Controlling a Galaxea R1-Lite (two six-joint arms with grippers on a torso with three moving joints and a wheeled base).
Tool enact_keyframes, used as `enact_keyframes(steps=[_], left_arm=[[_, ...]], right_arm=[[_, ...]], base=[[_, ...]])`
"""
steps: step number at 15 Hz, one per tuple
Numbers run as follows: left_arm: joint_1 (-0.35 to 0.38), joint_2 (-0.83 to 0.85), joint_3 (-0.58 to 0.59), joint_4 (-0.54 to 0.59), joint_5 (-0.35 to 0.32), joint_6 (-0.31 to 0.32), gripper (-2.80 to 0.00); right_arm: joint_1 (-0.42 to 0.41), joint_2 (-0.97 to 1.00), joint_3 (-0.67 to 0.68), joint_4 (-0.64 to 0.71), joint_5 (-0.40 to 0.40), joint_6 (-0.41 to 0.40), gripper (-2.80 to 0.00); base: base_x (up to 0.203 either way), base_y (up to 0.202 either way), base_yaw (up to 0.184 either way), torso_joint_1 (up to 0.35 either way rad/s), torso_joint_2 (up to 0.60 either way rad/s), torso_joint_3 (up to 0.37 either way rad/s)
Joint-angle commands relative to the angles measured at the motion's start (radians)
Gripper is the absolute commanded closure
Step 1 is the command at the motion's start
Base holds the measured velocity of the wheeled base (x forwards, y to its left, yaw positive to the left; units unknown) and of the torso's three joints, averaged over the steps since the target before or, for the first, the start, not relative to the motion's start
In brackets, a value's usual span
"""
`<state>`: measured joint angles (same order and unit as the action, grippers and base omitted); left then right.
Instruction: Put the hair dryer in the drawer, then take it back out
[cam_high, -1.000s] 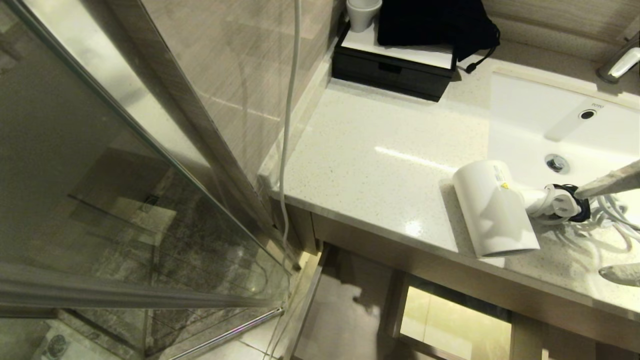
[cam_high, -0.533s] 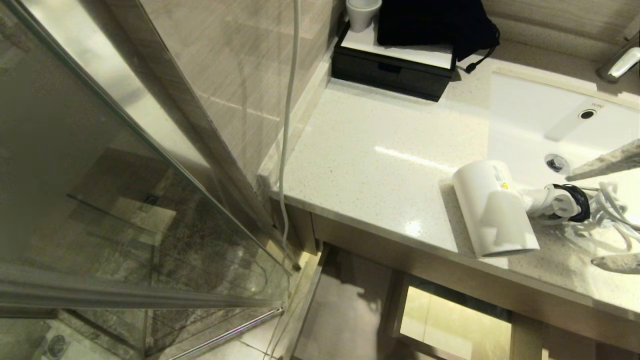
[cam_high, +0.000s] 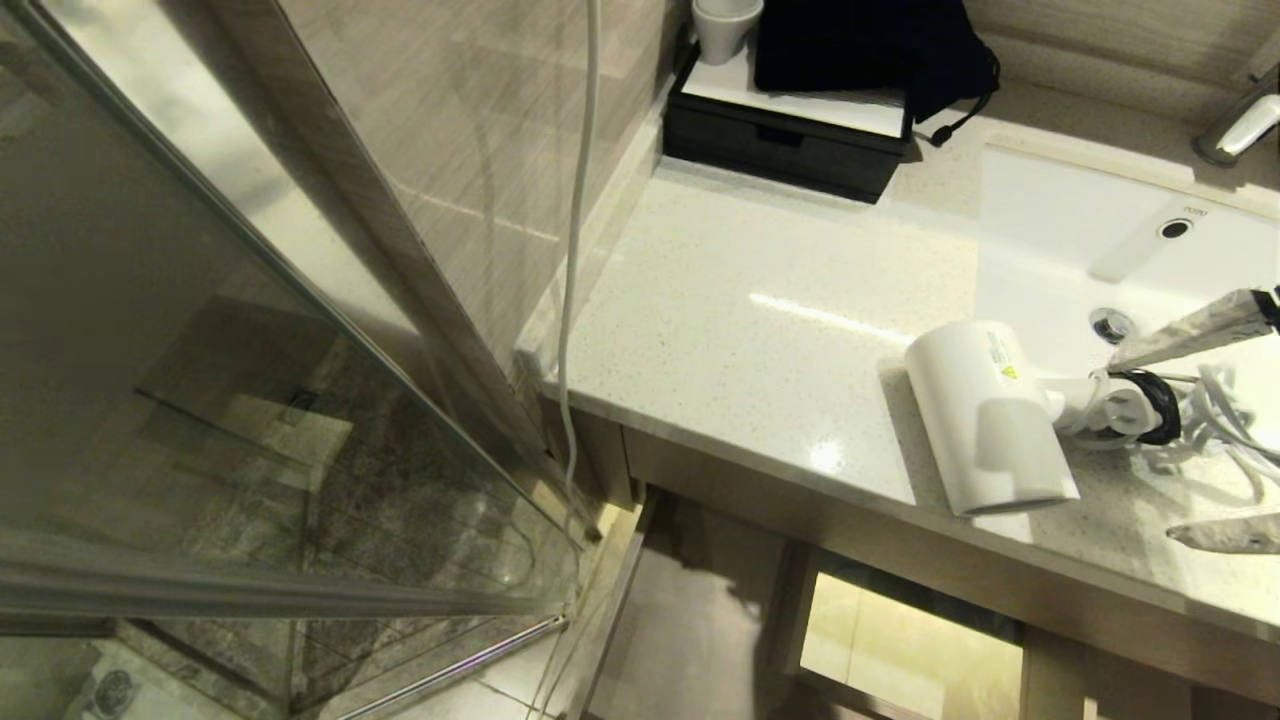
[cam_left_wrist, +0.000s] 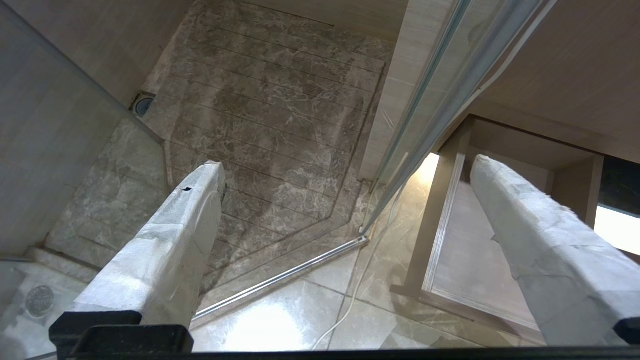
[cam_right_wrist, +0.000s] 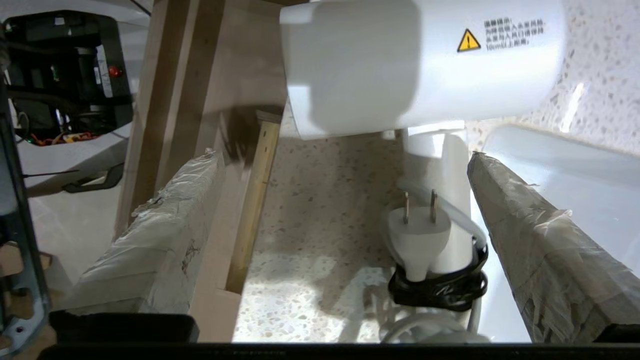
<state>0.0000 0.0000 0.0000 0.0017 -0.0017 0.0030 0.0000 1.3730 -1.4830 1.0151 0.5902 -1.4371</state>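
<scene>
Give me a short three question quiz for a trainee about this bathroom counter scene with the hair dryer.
1. True or false: the small white hair dryer lies on the speckled stone counter.
2. Multiple choice: the right claw is A) shut on the dryer's barrel, B) open around the dryer's handle and plug, C) inside the white sink.
3. Fill in: the black box at the counter's back carries a white ____.

Key: 1 true. 2 B. 3 cup.
</scene>
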Motion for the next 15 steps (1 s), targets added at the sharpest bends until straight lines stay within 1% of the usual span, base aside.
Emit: enact_keyframes(steps=[1,3,5,6,7,8,11,13,15], left_arm=[[0.0,0.0,0.0,0.0,0.0,0.0,-2.8],[0.0,0.001,0.0,0.0,0.0,0.0,-2.8],[0.0,0.0,0.0,0.001,0.0,0.0,-2.8],[0.0,0.0,0.0,0.0,0.0,0.0,-2.8],[0.0,0.0,0.0,0.001,0.0,0.0,-2.8],[0.0,0.0,0.0,0.0,0.0,0.0,-2.8],[0.0,0.0,0.0,0.0,0.0,0.0,-2.8],[0.0,0.0,0.0,0.0,0.0,0.0,-2.8],[0.0,0.0,0.0,0.001,0.0,0.0,-2.8]], right_arm=[[0.006,0.013,0.004,-0.003,0.008,-0.026,-2.8],[0.007,0.031,-0.028,-0.007,0.008,-0.034,-2.8],[0.009,0.031,-0.016,-0.008,0.003,-0.062,-2.8],[0.009,0.034,-0.032,-0.012,-0.007,-0.074,-2.8],[0.009,0.037,-0.04,-0.019,-0.015,-0.101,-2.8],[0.008,0.039,-0.042,-0.034,-0.017,-0.151,-2.8],[0.002,0.059,-0.058,-0.076,-0.03,-0.342,-2.8],[0.002,0.069,-0.063,-0.069,-0.036,-0.369,-2.8],[0.002,0.069,-0.063,-0.071,-0.079,-0.369,-2.8]], base=[[0.0,0.0,0.0,0.0,0.0,0.0],[0.0,0.0,0.0,0.0,0.0,0.0],[0.0,0.0,0.0,0.0,0.0,0.0],[0.0,0.0,0.0,0.0,0.0,0.0],[0.0,0.0,0.0,0.0,0.0,0.0],[0.0,0.0,0.0,0.0,0.0,0.0],[0.0,0.0,0.0,0.0,0.0,0.0],[0.0,0.0,0.0,0.0,0.0,0.0],[0.0,0.0,0.0,0.0,0.0,0.0]])
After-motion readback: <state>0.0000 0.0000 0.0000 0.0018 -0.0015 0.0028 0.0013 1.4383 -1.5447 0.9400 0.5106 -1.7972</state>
